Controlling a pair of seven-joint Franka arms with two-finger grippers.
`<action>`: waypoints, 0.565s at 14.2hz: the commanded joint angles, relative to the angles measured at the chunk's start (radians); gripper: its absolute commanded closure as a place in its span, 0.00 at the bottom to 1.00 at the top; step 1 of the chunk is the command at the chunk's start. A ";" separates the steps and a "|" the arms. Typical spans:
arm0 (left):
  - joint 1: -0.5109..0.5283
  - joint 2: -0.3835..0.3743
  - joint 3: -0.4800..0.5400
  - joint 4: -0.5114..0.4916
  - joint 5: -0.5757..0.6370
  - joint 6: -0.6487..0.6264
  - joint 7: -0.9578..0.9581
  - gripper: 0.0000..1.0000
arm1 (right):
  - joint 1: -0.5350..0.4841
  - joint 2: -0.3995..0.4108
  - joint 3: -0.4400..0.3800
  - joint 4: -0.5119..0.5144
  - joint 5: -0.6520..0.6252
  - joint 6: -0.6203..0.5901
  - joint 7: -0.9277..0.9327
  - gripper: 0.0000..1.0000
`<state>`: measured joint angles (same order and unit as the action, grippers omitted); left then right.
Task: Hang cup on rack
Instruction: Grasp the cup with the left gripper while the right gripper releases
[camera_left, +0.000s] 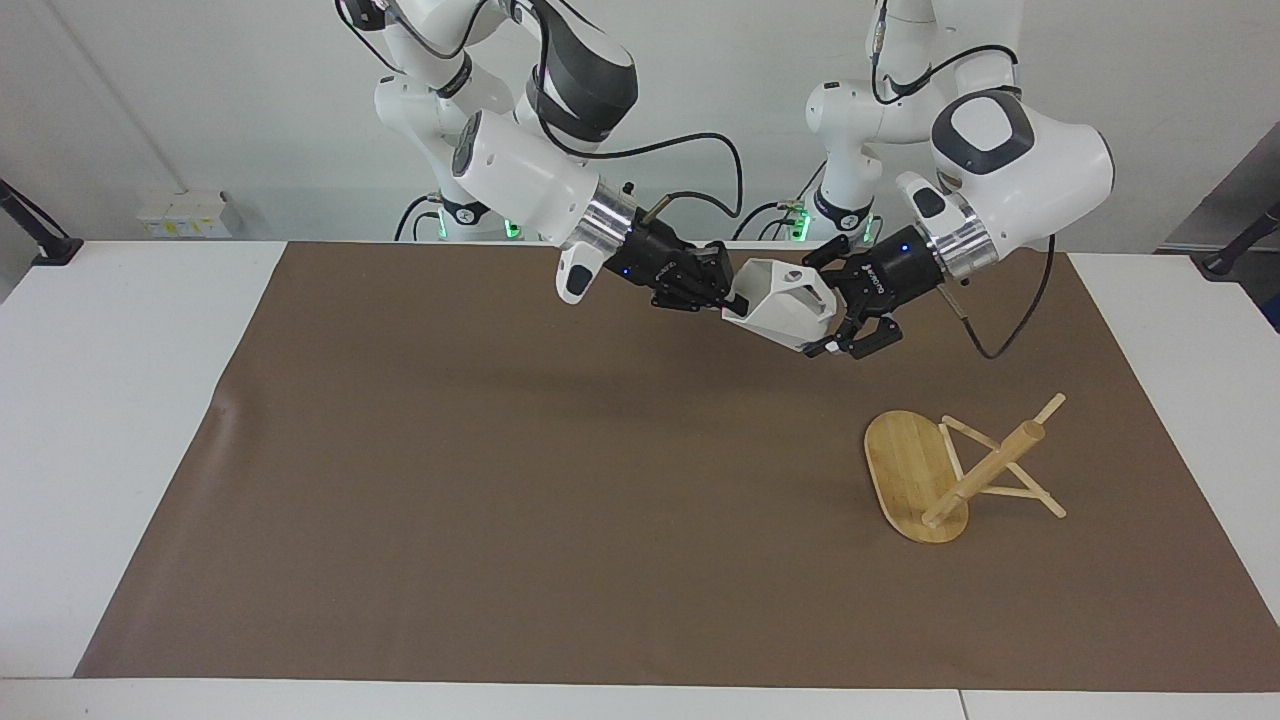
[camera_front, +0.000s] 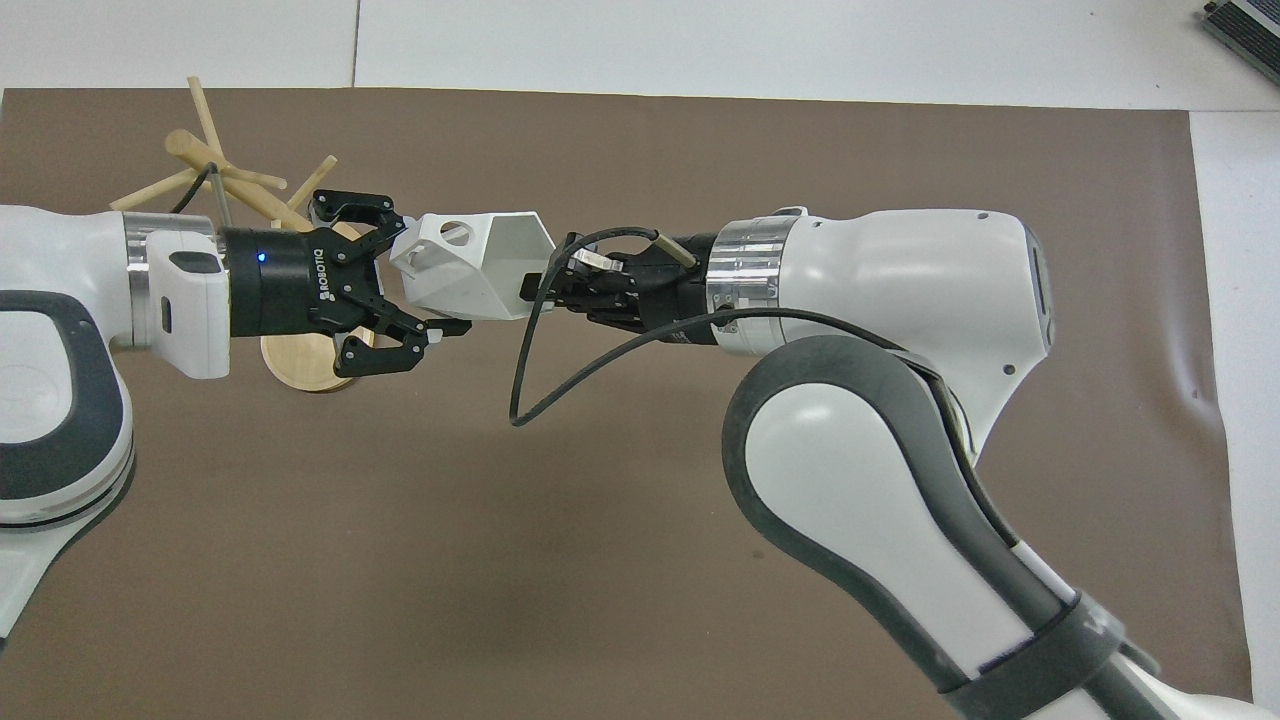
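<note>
The white faceted cup hangs in the air on its side between both hands, over the brown mat on the robots' side of it. My right gripper is shut on its rim wall. My left gripper is closing around the cup's base end, one finger by the handle with the round hole. The bamboo rack lies tipped over on the mat toward the left arm's end, its oval base on edge and its post slanting. In the overhead view the left hand covers part of it.
The brown mat covers most of the white table. A black cable loops down from the right wrist. A small white box sits at the table's edge near the right arm's base.
</note>
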<state>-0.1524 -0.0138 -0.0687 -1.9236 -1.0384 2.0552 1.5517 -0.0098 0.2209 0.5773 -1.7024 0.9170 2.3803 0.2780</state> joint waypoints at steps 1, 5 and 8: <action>-0.024 -0.008 0.010 -0.012 -0.023 0.033 -0.058 1.00 | -0.007 -0.003 0.018 -0.002 -0.026 -0.004 0.032 0.59; -0.024 -0.008 0.010 -0.012 -0.023 0.034 -0.061 1.00 | -0.010 -0.003 0.018 0.000 -0.093 -0.006 0.032 0.00; -0.026 -0.009 0.010 -0.012 -0.022 0.036 -0.068 1.00 | -0.010 -0.003 0.018 0.001 -0.095 -0.006 0.032 0.00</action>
<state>-0.1544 -0.0135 -0.0696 -1.9243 -1.0418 2.0608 1.4958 -0.0068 0.2208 0.5798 -1.7022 0.8550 2.3799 0.2795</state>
